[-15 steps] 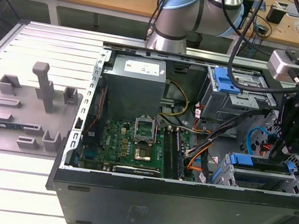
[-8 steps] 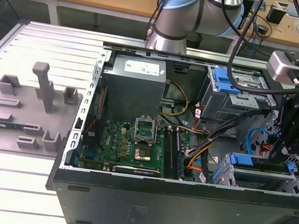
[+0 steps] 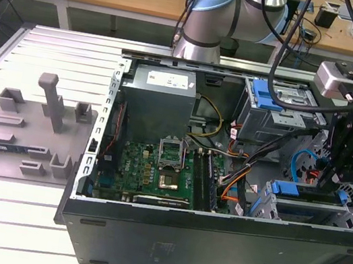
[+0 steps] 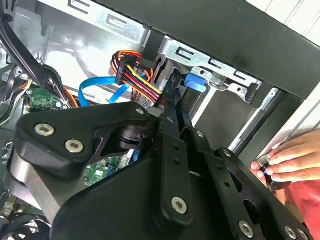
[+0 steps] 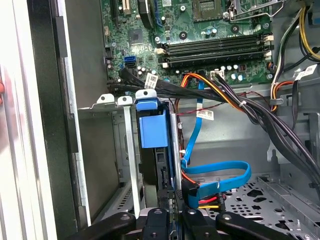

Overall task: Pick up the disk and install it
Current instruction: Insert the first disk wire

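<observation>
The disk (image 5: 152,125) stands on edge inside the drive bay (image 5: 129,160) of the computer case. The hand (image 5: 172,199) sits directly against its exposed end; whether it grips cannot be determined.

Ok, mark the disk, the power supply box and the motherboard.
disk (image 5: 152,131): first wrist view, on its blue carrier face.
power supply box (image 3: 160,105): exterior view, on its grey side panel.
motherboard (image 5: 190,32): first wrist view, on the green board surface.

arm (image 3: 209,16): elbow high, reaching toward exterior view's right | gripper (image 3: 330,175): pointing downward
</observation>
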Robot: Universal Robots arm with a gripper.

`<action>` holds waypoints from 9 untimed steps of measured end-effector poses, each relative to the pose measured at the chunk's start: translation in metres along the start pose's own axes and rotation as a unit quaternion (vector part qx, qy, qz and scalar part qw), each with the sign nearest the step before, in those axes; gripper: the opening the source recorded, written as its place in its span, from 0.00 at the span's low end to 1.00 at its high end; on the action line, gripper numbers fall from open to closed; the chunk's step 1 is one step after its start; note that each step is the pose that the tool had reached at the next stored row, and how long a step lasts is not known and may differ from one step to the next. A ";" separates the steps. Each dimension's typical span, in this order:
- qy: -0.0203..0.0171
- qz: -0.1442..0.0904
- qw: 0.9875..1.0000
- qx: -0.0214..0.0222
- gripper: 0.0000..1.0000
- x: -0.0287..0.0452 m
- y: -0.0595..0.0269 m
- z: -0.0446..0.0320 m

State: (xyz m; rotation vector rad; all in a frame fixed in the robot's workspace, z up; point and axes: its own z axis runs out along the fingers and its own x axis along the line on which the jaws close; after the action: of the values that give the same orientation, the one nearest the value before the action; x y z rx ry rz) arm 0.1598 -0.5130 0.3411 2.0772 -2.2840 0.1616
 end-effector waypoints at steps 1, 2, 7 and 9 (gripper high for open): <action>0.000 0.000 1.000 0.000 0.16 0.0000 0.0000 0.0000; 0.000 0.000 1.000 0.000 0.16 0.0000 0.0000 0.0000; 0.000 0.000 1.000 0.000 0.16 0.0003 -0.0001 -0.0031; 0.000 0.000 1.000 0.000 0.16 0.0003 -0.0001 -0.0031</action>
State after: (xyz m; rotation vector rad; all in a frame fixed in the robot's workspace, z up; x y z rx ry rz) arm 0.1597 -0.5130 0.3443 2.0774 -2.2842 0.1611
